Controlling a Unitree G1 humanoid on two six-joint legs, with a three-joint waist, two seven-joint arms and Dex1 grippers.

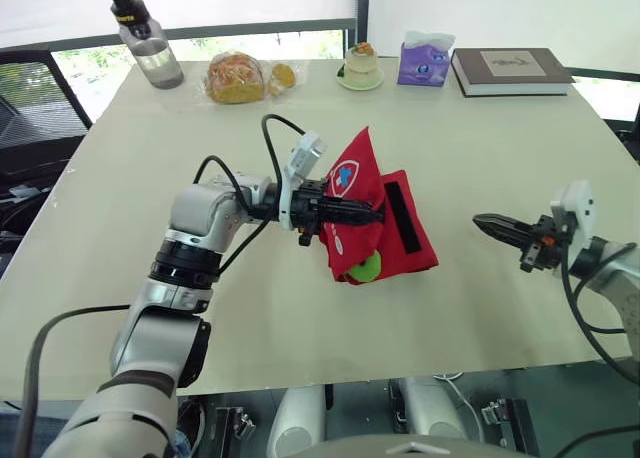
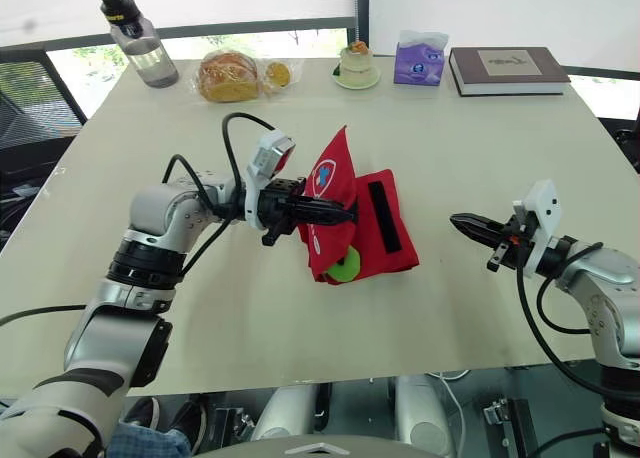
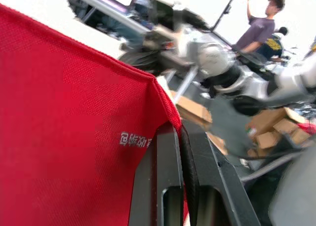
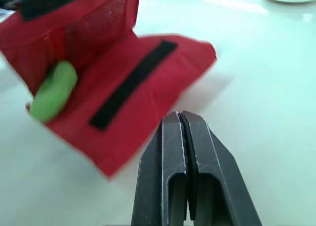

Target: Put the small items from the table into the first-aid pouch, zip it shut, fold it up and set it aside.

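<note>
1. You had the first-aid pouch (image 1: 420, 240) near the middle of the table (image 1: 250, 308), slightly toward its right edge. Its lower panel lay flat on the surface with a black strip (image 1: 398, 214) facing up. Its upper flap stood raised above the panel.
2. Your left gripper (image 1: 372, 215) was clenched on the raised flap. In the left wrist view its fingers (image 3: 163, 186) pinched the red fabric between them.
3. A green item (image 1: 364, 268) sat in the fold of the pouch, protruding at the side nearest the front edge.
4. Your right gripper (image 1: 485, 222) was closed with nothing in it, the two fingers pressed together. It hung over bare surface by the right edge, apart from the pouch and pointing toward it.
5. Along the back edge stood a water bottle (image 1: 150, 43), bagged bread (image 1: 235, 78), a small plate with a dessert (image 1: 361, 68) and a purple tissue pack (image 1: 424, 62). A book (image 1: 510, 70) lay at the back right corner.
</note>
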